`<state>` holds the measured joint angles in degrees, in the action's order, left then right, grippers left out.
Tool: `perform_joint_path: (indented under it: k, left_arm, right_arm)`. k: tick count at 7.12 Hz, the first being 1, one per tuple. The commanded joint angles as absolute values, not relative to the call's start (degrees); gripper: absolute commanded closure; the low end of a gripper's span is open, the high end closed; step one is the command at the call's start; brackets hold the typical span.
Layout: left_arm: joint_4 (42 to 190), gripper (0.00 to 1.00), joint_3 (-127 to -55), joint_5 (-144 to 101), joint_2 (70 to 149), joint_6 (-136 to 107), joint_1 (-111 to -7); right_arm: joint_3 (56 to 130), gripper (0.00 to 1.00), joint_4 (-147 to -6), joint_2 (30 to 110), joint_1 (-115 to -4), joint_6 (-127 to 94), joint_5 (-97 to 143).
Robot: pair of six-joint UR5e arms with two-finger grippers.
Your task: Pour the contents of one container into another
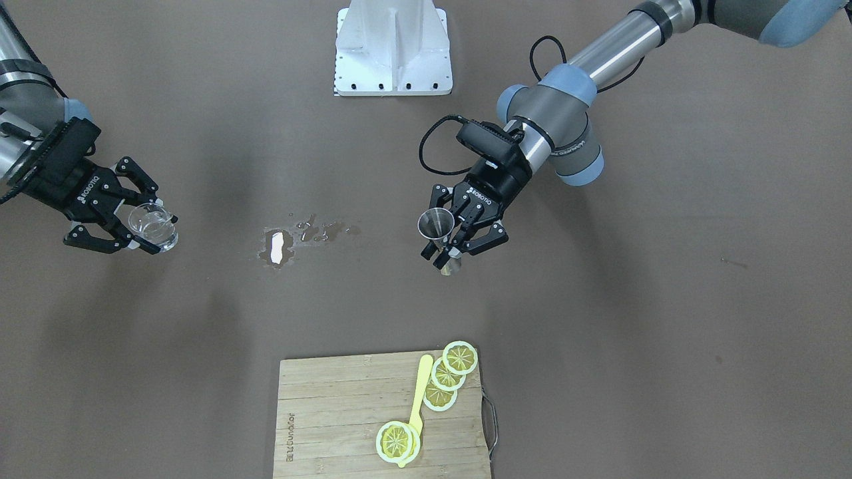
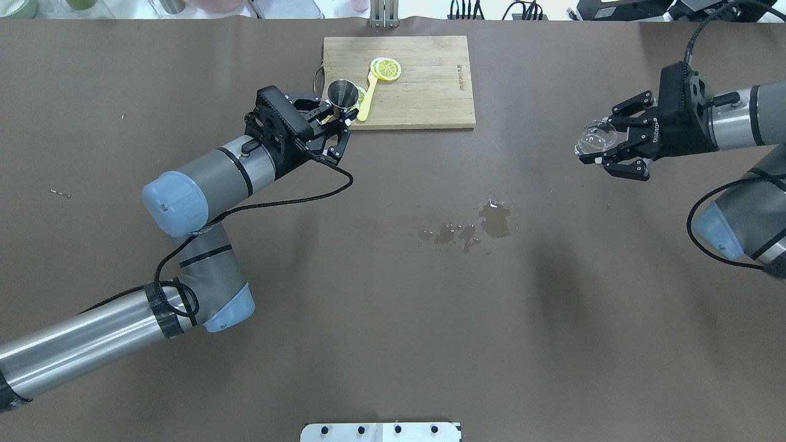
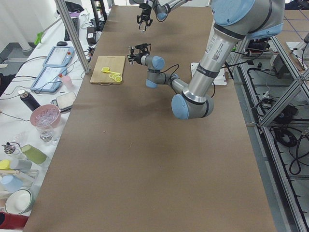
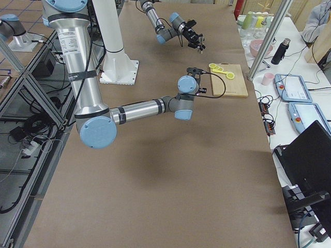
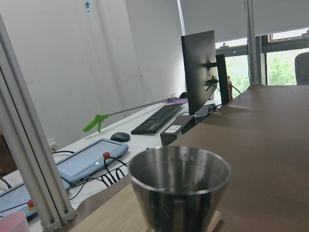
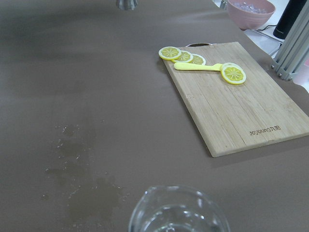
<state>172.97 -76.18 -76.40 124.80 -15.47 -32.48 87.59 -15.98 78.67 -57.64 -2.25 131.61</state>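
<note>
The left tool (image 1: 444,247) is clamping its black fingers part-way closed on the narrow waist of the jigger (image 1: 436,224), holding it in the air off the counter (image 1: 599,332) on the robot's left of the wet patch (image 1: 293,239). The jigger is showing as polished steel, two cones meeting at a thin neck, its wider round mouth facing up and its walls mirroring the room in the left wrist view. The right tool (image 1: 162,234) is gripping the small clear glass (image 1: 152,225) between its two fingers, closed only as far as the glass's sides allow, and is carrying it above the counter on the robot's right of the wet patch, well apart from the jigger. The glass is looking smooth, transparent and thick-based; whether anything is in it is not showing. The patch itself is lying as a dark, ragged, shiny stain with small droplets on the matte brown surface. Beyond the patch from the robot, a pale slatted wooden board (image 1: 333,426) is carrying yellow lemon slices (image 1: 460,357).
</note>
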Motion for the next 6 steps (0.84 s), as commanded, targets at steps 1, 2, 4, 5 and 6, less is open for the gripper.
perform_joint_path:
  k: [1,2,4,5,6]
  left_arm:
    - [173.3,1.0,-76.3,-76.6,122.9,-15.4,-32.7]
    - [173.7,1.0,-76.6,-76.5,122.3,-15.4,-32.9]
    - [173.8,1.0,-76.6,-76.7,119.9,-15.5,-33.7]
    - [175.2,1.0,-77.8,-76.7,118.1,-15.6,-33.7]
    - [176.7,1.0,-77.7,-76.5,116.6,-15.5,-33.7]
  right_arm:
    - [83.8,1.0,-10.3,79.0,-56.6,-4.7,129.3]
    - [81.7,1.0,-6.6,79.0,-55.4,-6.7,128.2]
    - [77.5,1.0,0.3,79.4,-51.8,-9.1,124.7]
    - [76.2,1.0,2.1,79.5,-50.7,-9.5,123.8]
    - [74.5,1.0,4.7,79.5,-49.3,-11.1,122.4]
